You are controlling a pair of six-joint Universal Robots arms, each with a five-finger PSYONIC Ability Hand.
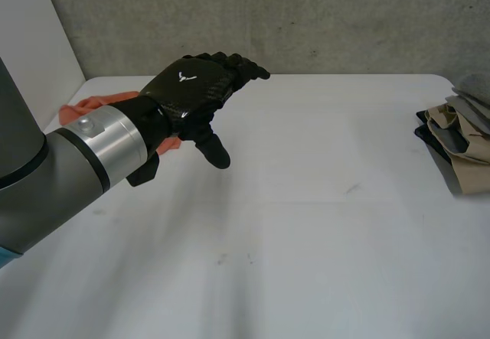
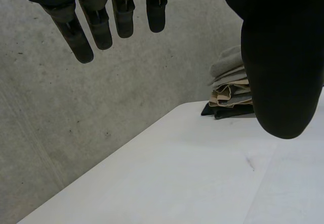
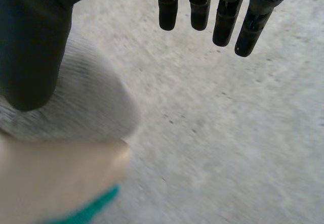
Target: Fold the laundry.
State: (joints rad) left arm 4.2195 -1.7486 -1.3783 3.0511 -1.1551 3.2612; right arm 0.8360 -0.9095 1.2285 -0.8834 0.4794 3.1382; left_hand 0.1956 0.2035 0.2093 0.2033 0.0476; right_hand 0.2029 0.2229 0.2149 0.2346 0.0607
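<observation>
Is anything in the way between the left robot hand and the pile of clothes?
No, nothing I can see. The left robot hand is open over the white table, and bare tabletop lies between it and the pile of clothes at the table's right edge. The orange cloth lies by its wrist.

Bright, soft, even light across white table (image 1: 321,224) and grey wall (image 1: 306,17).

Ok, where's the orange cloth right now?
In the head view the orange cloth lies at the far left of the table, partly hidden behind the left hand and its wrist.
</observation>
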